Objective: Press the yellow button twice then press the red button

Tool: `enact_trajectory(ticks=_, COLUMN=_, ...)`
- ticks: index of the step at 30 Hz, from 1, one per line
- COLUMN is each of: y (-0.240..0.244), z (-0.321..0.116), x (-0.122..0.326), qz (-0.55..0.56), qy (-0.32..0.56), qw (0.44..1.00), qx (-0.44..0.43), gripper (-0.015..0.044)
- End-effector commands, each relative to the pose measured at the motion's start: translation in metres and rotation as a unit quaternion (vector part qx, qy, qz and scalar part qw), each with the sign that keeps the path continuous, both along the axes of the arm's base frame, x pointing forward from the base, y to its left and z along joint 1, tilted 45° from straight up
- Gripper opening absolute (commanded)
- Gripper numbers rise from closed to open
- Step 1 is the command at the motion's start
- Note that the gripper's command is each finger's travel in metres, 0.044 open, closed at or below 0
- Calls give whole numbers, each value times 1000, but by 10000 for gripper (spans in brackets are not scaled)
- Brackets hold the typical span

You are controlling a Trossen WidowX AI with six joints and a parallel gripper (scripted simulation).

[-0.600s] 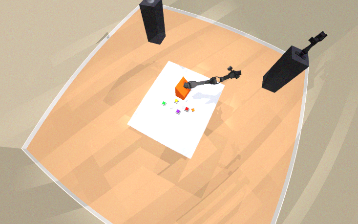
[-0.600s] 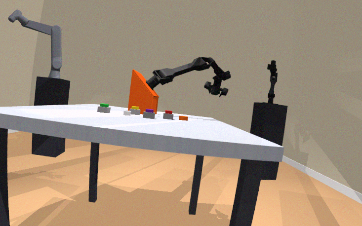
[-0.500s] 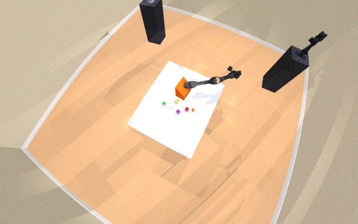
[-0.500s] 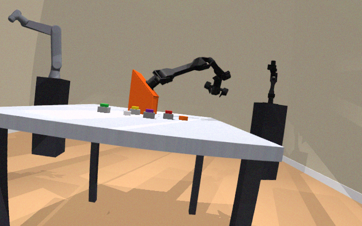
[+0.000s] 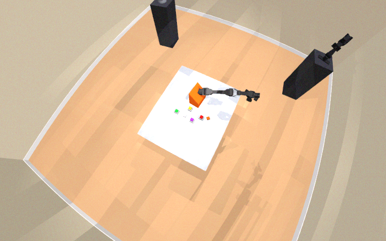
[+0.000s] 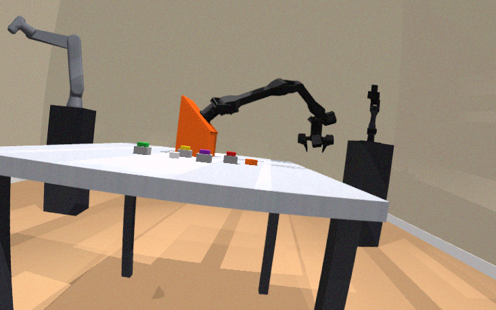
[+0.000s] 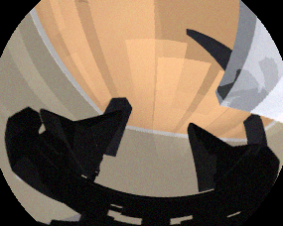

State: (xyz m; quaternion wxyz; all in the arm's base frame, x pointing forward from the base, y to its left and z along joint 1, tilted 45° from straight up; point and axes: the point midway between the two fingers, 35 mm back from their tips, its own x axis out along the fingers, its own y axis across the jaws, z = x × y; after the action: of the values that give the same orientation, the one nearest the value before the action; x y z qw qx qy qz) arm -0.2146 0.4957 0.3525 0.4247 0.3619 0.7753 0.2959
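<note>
My gripper (image 6: 314,149) (image 7: 156,120): fingers apart, nothing between them, beyond the tabletop's (image 5: 170,128) (image 6: 87,164) side edge. Black arm (image 5: 218,91) (image 6: 257,94): mounted on the orange wedge (image 5: 196,96) (image 6: 193,133). Yellow button (image 5: 189,108) (image 6: 185,147): beside the wedge, inward from the edges. Red button (image 5: 201,117) (image 6: 231,153): between purple button (image 5: 191,119) (image 6: 204,151) and orange block (image 5: 208,118) (image 6: 251,162).

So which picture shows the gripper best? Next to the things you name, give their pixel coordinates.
The exterior view: the gripper (image 5: 255,97) (image 6: 314,148) (image 7: 156,120) hangs there with both fingers pointing down, apart. The wrist view shows its fingers huge and close, but not the whole gripper. From the top it's just a small dark shape past the table's edge.
</note>
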Motion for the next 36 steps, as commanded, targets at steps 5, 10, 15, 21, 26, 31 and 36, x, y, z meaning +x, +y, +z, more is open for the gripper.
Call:
enact_trajectory(ticks=5, y=10, z=0, x=145, qz=-47, qy=-141, qw=988, qx=30, gripper=400)
enact_trajectory(ticks=10, y=-4, z=-3, x=235, qz=-74, qy=-232, qw=970, qx=29, gripper=400)
enact_trajectory(ticks=15, y=-29, z=-18, x=322, qz=-92, qy=-318, qw=944, qx=5, gripper=400)
enact_trajectory(ticks=21, y=-59, z=-30, x=388, qz=-77, qy=-426, qw=901, qx=-18, gripper=400)
enact_trajectory(ticks=26, y=-104, z=-70, x=459, qz=-66, qy=-467, qw=879, qx=-72, gripper=400)
enact_trajectory(ticks=31, y=-162, z=-109, x=515, qz=-52, qy=-492, qw=860, qx=-120, gripper=400)
enact_trajectory(ticks=36, y=-226, z=-155, x=556, qz=-44, qy=-486, qw=856, qx=-170, gripper=400)
